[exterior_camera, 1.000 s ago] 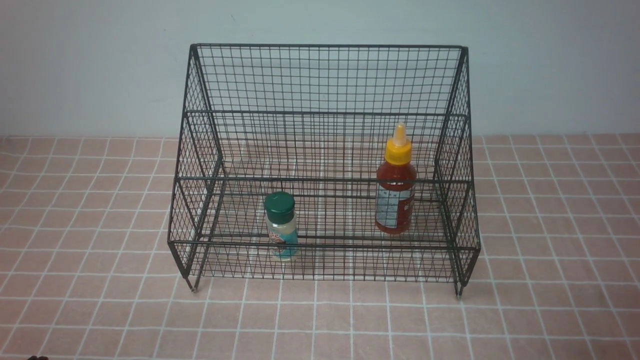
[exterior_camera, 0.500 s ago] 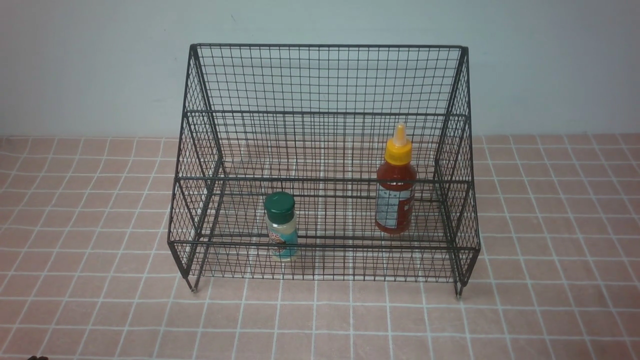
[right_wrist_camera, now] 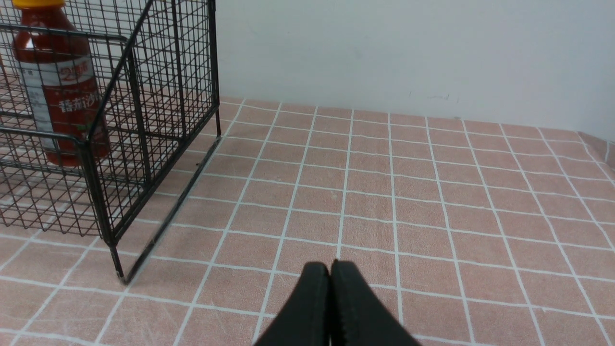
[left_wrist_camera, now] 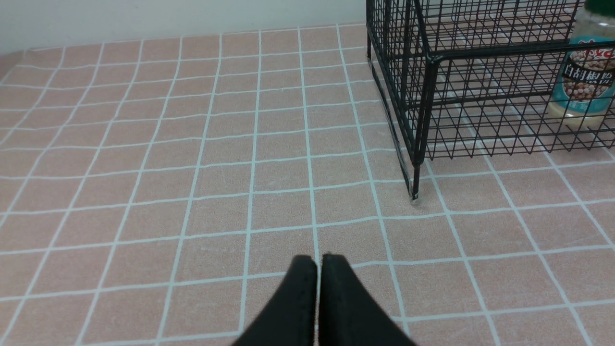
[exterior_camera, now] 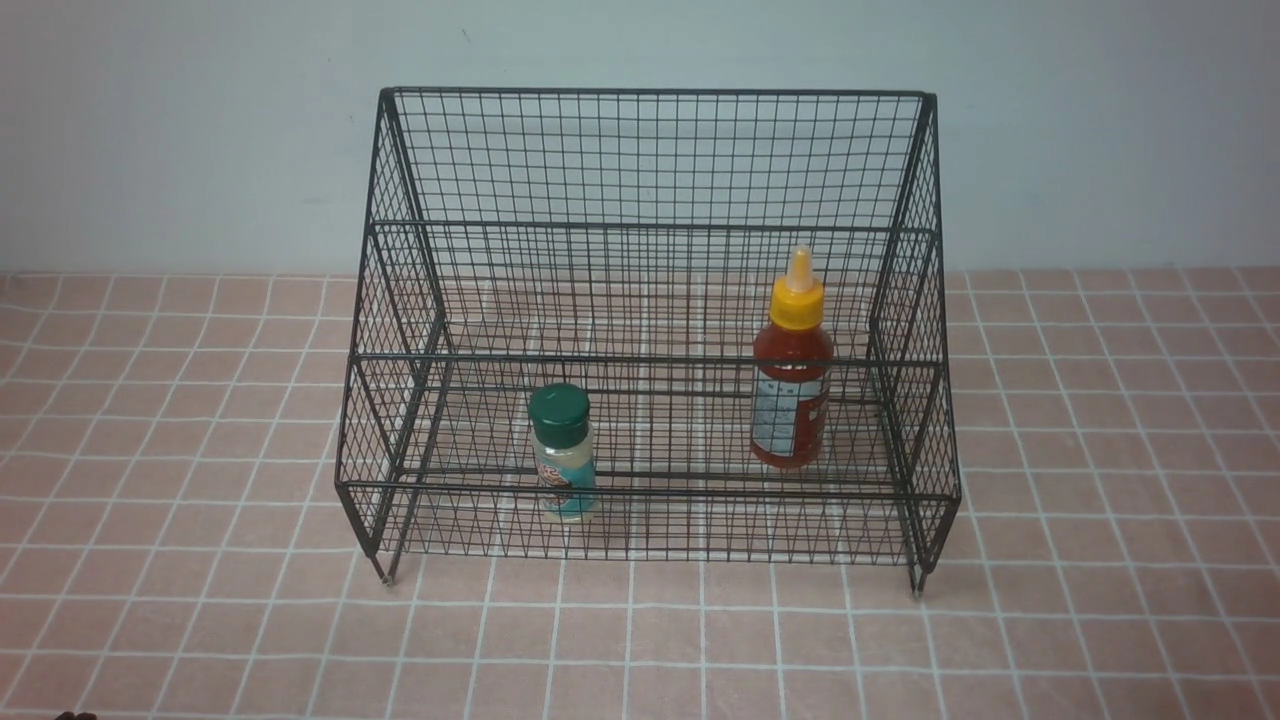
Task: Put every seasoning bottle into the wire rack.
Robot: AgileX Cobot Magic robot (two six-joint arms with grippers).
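- Small shaker [exterior_camera: 563, 452], green cap: stands in black wire rack [exterior_camera: 650, 160], near row, left of middle.
- Red sauce bottle [exterior_camera: 791, 375]: stands further back, right side.
- Left gripper [left_wrist_camera: 319, 288] & right gripper [right_wrist_camera: 330, 293]: tips pressed together, holding nothing, over pink tile cloth [exterior_camera: 200, 620].

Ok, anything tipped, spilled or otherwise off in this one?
Nothing stands out. The green-capped shaker and the red sauce bottle both stand upright inside the wire rack, no spill shows on the tiled cloth, and both grippers are shut and empty.
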